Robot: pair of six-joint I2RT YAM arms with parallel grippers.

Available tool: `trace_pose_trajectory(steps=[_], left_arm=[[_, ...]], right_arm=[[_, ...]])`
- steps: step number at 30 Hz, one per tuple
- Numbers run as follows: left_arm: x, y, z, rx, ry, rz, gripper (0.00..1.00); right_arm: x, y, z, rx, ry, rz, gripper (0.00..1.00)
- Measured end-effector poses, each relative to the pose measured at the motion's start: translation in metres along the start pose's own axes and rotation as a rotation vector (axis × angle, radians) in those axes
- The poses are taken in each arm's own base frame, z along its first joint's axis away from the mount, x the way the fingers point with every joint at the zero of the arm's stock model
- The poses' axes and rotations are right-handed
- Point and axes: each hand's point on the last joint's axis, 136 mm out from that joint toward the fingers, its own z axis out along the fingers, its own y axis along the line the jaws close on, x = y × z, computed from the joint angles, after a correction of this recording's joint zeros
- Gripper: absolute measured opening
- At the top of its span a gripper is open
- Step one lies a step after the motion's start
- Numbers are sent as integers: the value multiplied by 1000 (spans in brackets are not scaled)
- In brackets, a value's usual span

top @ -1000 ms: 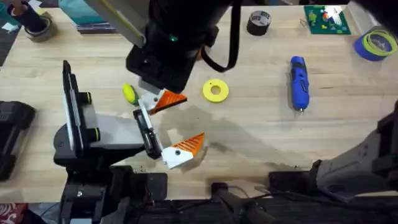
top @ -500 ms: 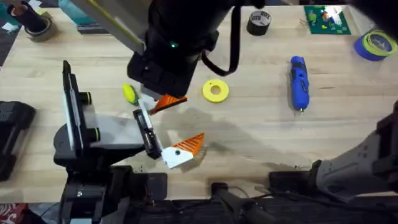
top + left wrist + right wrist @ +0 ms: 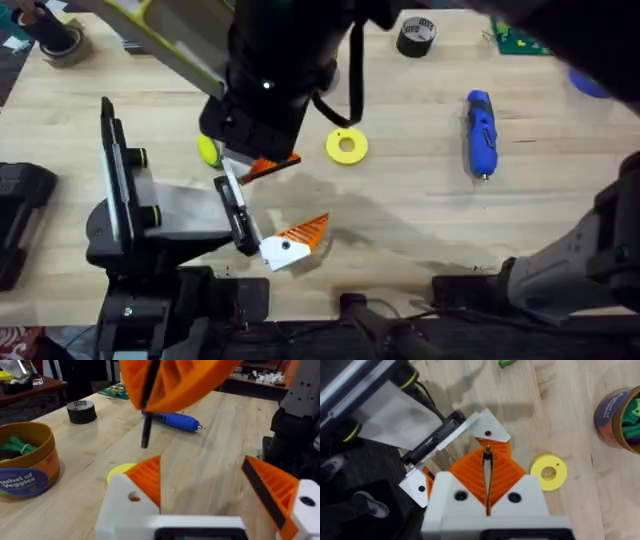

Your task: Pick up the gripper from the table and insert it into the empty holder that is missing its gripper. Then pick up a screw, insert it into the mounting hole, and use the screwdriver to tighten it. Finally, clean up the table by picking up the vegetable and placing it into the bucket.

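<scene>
Centrally, we see the gripper (image 3: 270,165) as an orange wedge lying against the holder (image 3: 235,162), the white finger base on the far side of the left gripper (image 3: 290,200). In the right wrist view the wedge (image 3: 492,446) shows just below the holder's white plate (image 3: 487,427), beside its small mounting hole. We cannot tell whether the wedge is fully seated. From the left wrist view the same wedge (image 3: 147,477) stands on the white base (image 3: 125,505). The left gripper (image 3: 200,475) has its two fingers spread wide with bare table between them, and it holds nothing.

Directly above the wedge hangs the right gripper (image 3: 487,477), reaching across the middle. Its orange pads are pressed together on a thin dark rod (image 3: 487,457). The left wrist view shows this rod (image 3: 146,430) pointing down from the right gripper (image 3: 175,385), its tip just above the wedge and apart from it.

Farther out, the vegetable (image 3: 208,150) lies on the table (image 3: 420,230) just beyond the holder, at the edge of the right arm. A yellow disc (image 3: 347,146) lies near the wedge, and the screwdriver (image 3: 481,130) lies well apart to the right. The bucket (image 3: 25,467) stands upright with green items inside, near a black tape roll (image 3: 416,36).
</scene>
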Motion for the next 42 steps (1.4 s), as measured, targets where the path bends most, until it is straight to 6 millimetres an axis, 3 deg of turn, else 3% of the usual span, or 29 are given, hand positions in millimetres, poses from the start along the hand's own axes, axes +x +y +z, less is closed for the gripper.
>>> trace_pose_trajectory(steps=[10,36,42], left_arm=[[0,0,0,0,0,0,986],[0,0,0,0,0,0,986],[0,0,0,0,0,0,986]], right_arm=[[4,2,18,-16,25,-3,6],[1,1,20,-17,13,-4,6],[3,1,32,-22,43,-1,6]])
